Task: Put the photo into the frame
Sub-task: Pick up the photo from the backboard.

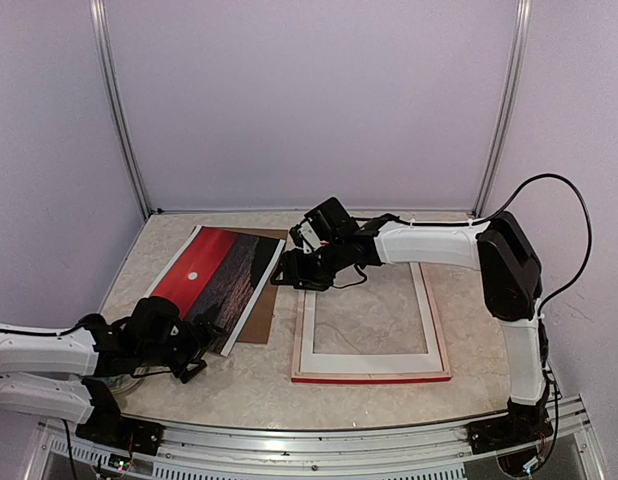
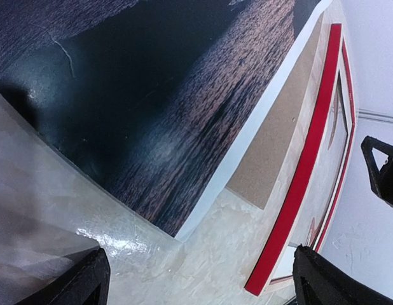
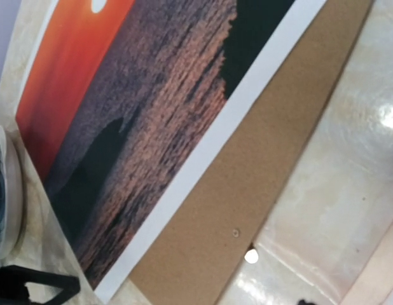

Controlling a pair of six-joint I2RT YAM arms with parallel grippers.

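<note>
The photo [image 1: 214, 272], red sunset face up, lies at the left on a brown backing board [image 1: 259, 318]. The frame [image 1: 371, 378] lies flat to the right, with its red near edge and pale wood sides showing. My left gripper [image 1: 196, 352] is open and empty, low over the table at the photo's near corner [image 2: 179, 234], with its fingertips [image 2: 88, 279] wide apart. My right gripper [image 1: 289, 272] is open and empty, above the board's far right edge between the photo and the frame. In the right wrist view the photo [image 3: 139, 108] and the board [image 3: 260, 165] fill the picture.
The marbled table [image 1: 249, 385] ends at walls at the back and sides. A white round rim [image 3: 7, 190] shows beside the photo's left edge. The frame's red edge [image 2: 304, 171] runs to the right of the board [image 2: 279, 143] in the left wrist view.
</note>
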